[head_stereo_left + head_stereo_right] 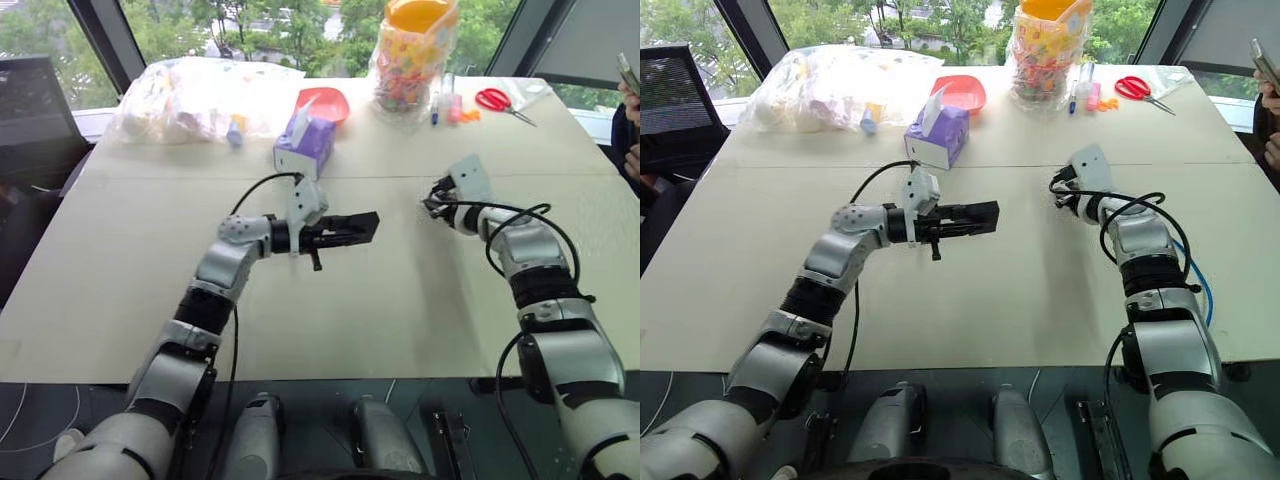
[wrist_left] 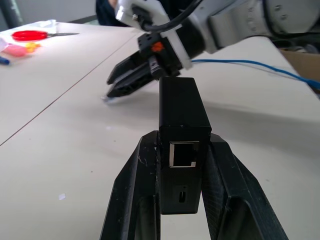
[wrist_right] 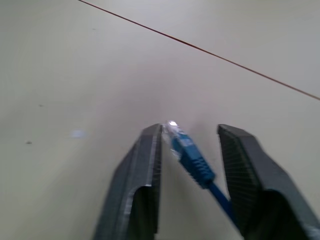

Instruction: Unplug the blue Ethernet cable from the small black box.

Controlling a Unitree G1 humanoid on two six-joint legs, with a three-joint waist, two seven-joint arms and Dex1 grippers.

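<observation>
**Blue cable is out of the box, plug sitting loose between our right fingers**

Blue first: the blue Ethernet cable (image 3: 192, 159) shows up in the lower middle of our right wrist view, clear plug tip up front. It lies between the two fingers of our right gripper (image 3: 190, 150), which are spread apart. The plug leans against one finger and has a gap to the other, so nothing is clamped. In the right eye view a bit of the same cable peeks out at the right edge of the frame, beside our right forearm.

Our left gripper (image 1: 350, 230) sits around the centre of the left eye view, pointing toward the right side of the frame, and it's squeezed onto the small black box (image 2: 182, 150). In the left wrist view the box stands upright between the two fingers (image 2: 135, 200), with its port facing the camera and nothing plugged into it.

Both grippers hang over the beige table (image 1: 400, 310). Near the top of the frame we've got a purple tissue box (image 1: 306, 140), a red bowl (image 1: 325, 102) and red scissors (image 1: 497, 100).
</observation>
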